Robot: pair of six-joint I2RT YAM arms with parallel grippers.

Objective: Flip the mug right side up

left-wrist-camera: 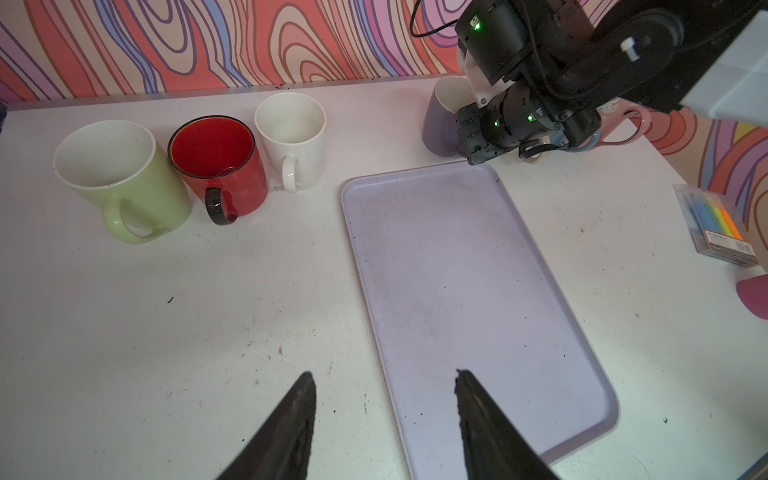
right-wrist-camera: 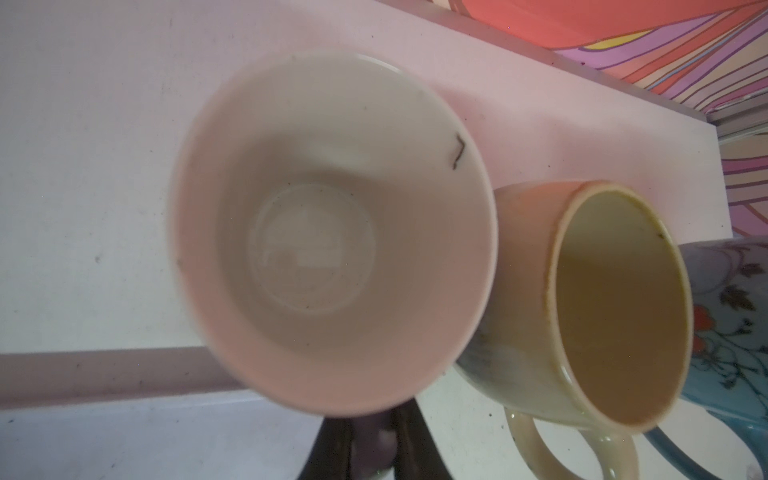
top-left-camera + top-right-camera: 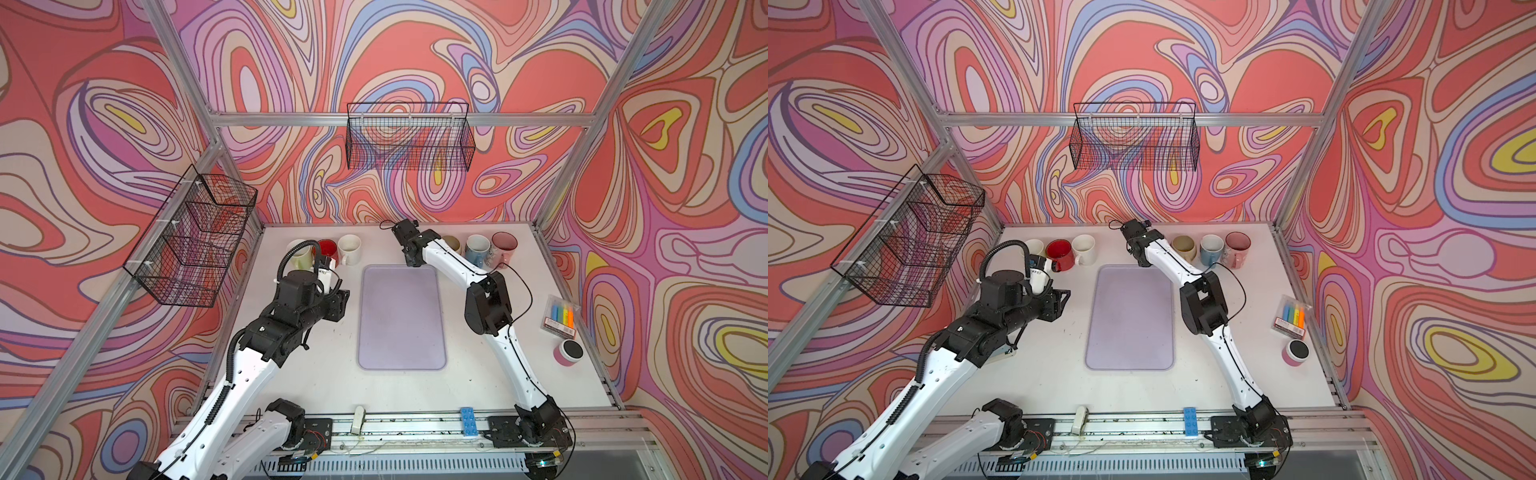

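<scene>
Right fingers [image 2: 409,436] shut on mug [image 2: 332,232] handle, mouth up; left fingers [image 1: 307,399] half open, empty, counter [image 1: 166,332] below.

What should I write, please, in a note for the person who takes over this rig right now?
Left pincer: open, holding nothing, by the left edge of the tray.
Right pincer: shut on the handle of the lavender mug.
Lavender mug: mouth up, at the tray's far edge, beside the tan mug.
Done: the turn looks complete.
Left to do: I cannot tell if it stands on the table; probably set down, release, withdraw.
</scene>
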